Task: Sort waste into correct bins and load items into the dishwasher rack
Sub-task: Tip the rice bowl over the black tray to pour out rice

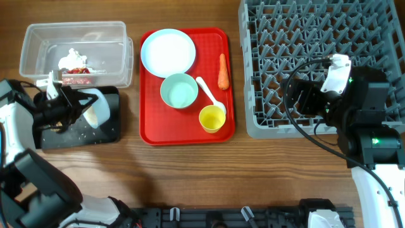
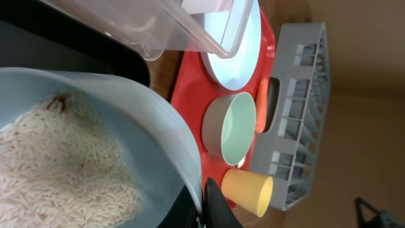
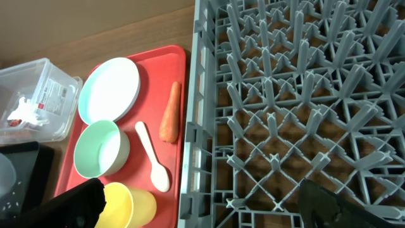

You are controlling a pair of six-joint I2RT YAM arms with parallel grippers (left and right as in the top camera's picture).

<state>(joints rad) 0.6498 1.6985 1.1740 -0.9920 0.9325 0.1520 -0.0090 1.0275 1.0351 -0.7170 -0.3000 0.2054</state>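
My left gripper (image 1: 79,106) is shut on the rim of a pale blue bowl (image 1: 98,107) and holds it tilted over the black tray (image 1: 112,134). In the left wrist view the bowl (image 2: 158,126) holds white rice (image 2: 57,164), and the fingers (image 2: 205,204) pinch its rim. Loose rice grains (image 1: 76,133) lie on the black tray. The clear tub (image 1: 121,57) holds white tissue (image 1: 71,58) and a red-and-white wrapper (image 1: 77,71). My right gripper (image 1: 310,95) is open and empty above the grey rack (image 1: 316,38), at its front left (image 3: 202,209).
The red tray (image 1: 152,134) carries the plate (image 1: 168,52), a mint bowl (image 1: 179,90), a white spoon (image 1: 209,94), a yellow cup (image 1: 212,118) and a carrot (image 1: 223,71). The rack holds nothing. Bare wood lies in front of the trays.
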